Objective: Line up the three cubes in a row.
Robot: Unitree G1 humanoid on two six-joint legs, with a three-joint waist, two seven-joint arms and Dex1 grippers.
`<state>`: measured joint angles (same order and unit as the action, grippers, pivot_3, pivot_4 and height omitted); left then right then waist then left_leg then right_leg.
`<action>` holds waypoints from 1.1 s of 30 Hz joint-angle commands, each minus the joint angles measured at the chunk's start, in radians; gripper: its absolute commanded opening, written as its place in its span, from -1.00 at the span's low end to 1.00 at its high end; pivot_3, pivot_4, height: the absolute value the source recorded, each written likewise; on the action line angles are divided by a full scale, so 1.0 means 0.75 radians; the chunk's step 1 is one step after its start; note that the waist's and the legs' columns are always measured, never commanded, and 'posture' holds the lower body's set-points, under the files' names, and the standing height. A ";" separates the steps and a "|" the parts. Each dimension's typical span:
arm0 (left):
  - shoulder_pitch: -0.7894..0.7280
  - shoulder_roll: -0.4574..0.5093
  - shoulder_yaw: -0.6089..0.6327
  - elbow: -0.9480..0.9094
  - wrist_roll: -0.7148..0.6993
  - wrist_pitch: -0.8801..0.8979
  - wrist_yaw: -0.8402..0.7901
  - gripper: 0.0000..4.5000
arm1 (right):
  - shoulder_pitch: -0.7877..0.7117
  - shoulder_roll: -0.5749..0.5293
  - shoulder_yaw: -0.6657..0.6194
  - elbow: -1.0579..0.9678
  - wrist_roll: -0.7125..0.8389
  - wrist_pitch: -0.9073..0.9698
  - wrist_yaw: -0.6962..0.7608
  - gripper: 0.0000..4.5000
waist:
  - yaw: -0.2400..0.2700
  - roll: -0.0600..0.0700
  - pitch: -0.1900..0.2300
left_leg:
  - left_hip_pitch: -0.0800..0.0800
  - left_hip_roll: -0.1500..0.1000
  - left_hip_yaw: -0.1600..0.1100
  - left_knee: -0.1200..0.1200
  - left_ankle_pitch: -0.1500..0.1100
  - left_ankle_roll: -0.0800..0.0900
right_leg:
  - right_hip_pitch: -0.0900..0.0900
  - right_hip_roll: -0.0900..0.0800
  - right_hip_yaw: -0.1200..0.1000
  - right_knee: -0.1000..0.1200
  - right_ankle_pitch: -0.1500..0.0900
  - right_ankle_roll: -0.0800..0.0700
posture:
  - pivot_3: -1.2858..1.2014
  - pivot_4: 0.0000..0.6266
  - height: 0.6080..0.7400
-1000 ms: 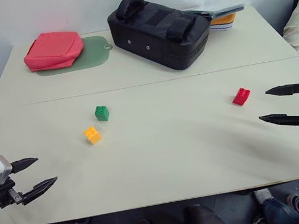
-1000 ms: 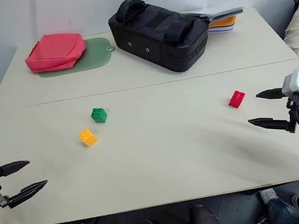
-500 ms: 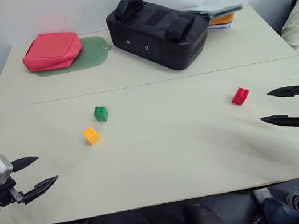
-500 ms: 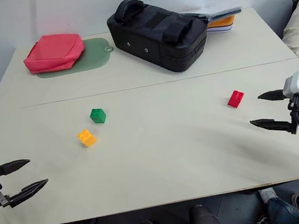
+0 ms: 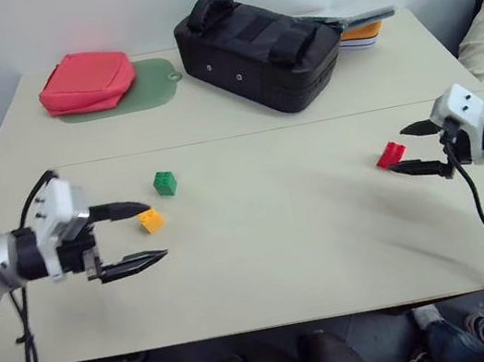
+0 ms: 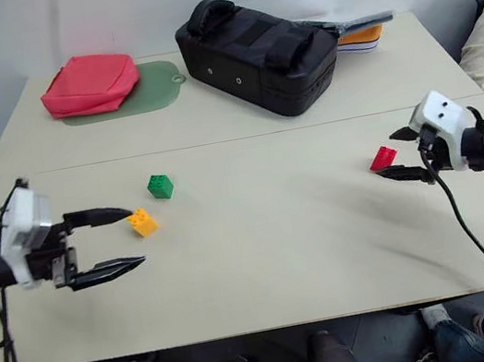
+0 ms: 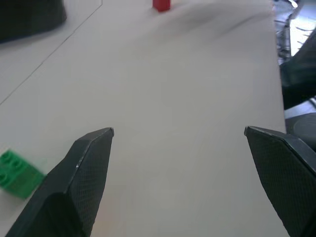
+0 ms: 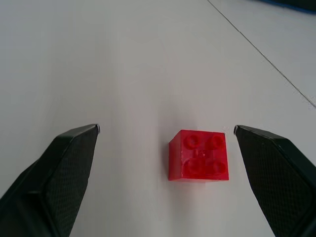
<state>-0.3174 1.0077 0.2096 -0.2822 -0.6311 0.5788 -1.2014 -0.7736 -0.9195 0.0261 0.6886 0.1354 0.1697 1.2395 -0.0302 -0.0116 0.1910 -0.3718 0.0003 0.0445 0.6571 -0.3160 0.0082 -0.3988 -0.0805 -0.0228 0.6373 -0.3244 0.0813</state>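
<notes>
progress: no row yet; nothing held | my right fingers (image 8: 167,129) gaped above and short of red cube (image 8: 199,155); left fingers (image 5: 145,230) spread beside yellow-orange cube (image 5: 151,220) | green cube (image 5: 165,183) just beyond yellow-orange; red well apart on the bench (image 5: 275,260)

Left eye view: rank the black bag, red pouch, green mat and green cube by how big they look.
1. black bag
2. green mat, though the pouch covers part of it
3. red pouch, close to the mat, so that order is unsure
4. green cube
</notes>
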 commanded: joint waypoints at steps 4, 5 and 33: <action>-0.155 -0.025 -0.162 -0.074 -0.007 0.005 -0.055 0.99 | -0.243 0.048 0.090 0.357 -0.175 -0.134 -0.045 1.00 | -0.004 0.000 0.000 | -0.005 0.001 0.005 0.003 -0.001 0.001 | -0.006 0.002 0.004 0.002 0.000 0.000 | 0.03 -0.52 1.00; -0.160 -0.028 -0.166 -0.077 -0.011 0.005 -0.057 0.99 | -0.267 0.053 0.094 0.397 -0.188 -0.139 -0.043 1.00 | -0.004 0.000 0.000 | -0.005 0.001 0.006 0.005 -0.001 0.001 | -0.007 0.002 0.004 0.003 0.000 0.000 | 0.03 -0.52 1.00; -0.193 -0.026 -0.220 -0.121 -0.004 0.004 -0.143 1.00 | -0.068 0.102 0.065 -0.127 -0.015 0.003 0.388 -0.33 | 0.003 0.000 0.000 | -0.007 0.002 0.010 0.012 0.000 0.001 | -0.012 0.004 0.010 0.015 0.000 0.001 | 0.03 -0.52 1.00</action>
<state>-0.4655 0.9701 0.0418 -0.3451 -0.6295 0.5972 -1.2851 -0.8520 -0.8188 0.0821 0.7804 0.0589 0.1234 1.4572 -0.0281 -0.0116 0.1911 -0.3772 0.0022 0.0516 0.6657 -0.3162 0.0090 -0.4080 -0.0776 -0.0159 0.6488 -0.3241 0.0819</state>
